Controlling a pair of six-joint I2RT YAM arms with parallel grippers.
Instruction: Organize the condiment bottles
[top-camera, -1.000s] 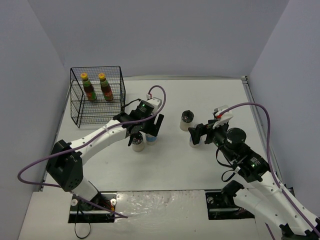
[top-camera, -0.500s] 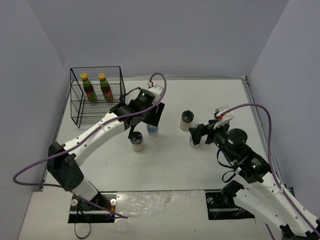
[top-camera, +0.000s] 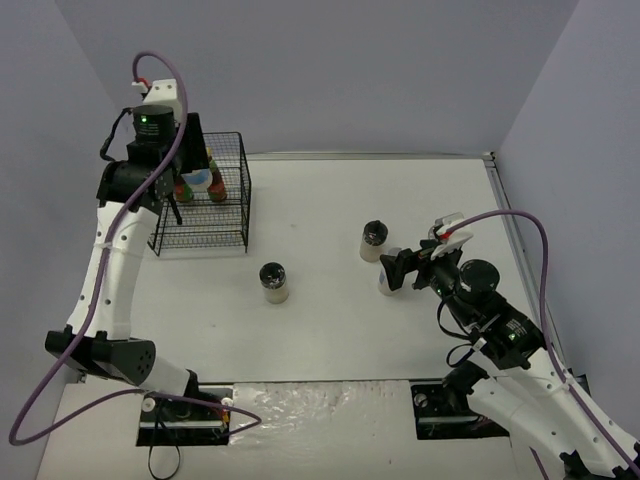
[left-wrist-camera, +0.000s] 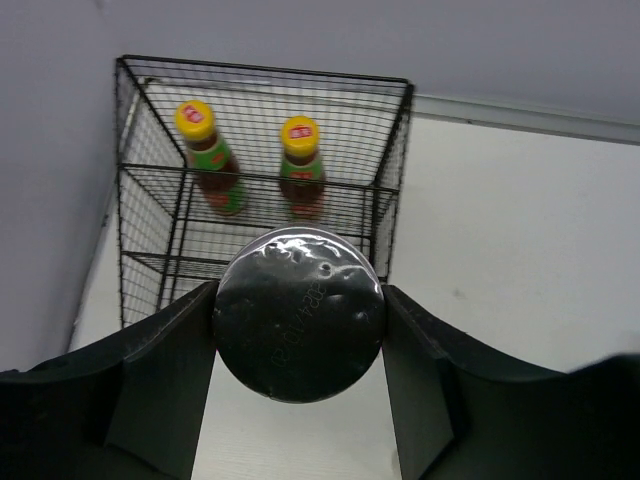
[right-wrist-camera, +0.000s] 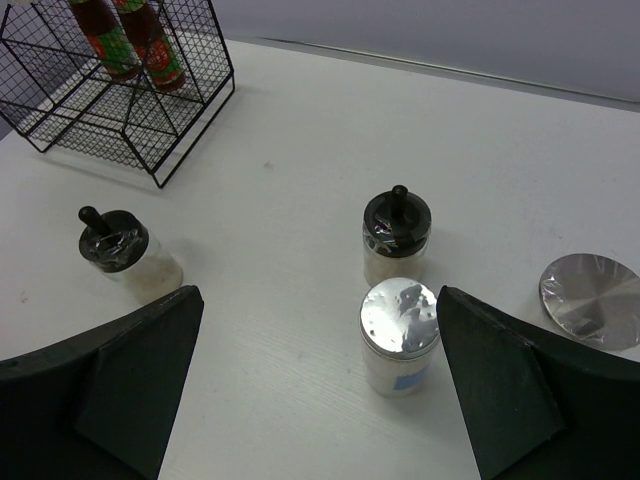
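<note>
At ten o'clock we have two bottles (left-wrist-camera: 300, 168) racked, left gripper (left-wrist-camera: 298, 335) clamping a jar (left-wrist-camera: 298, 305) at the rack (top-camera: 203, 236); right gripper (right-wrist-camera: 316, 330) gapes empty, three jars (right-wrist-camera: 399, 318) remaining.

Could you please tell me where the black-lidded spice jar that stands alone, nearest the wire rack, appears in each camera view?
Top external: the short black-lidded spice jar stands left of centre, below and right of the rack.
Left wrist: not in it.
Right wrist: at the left side, about midway down.
Shared landmark: the black wire rack, seen in all three views.
</note>
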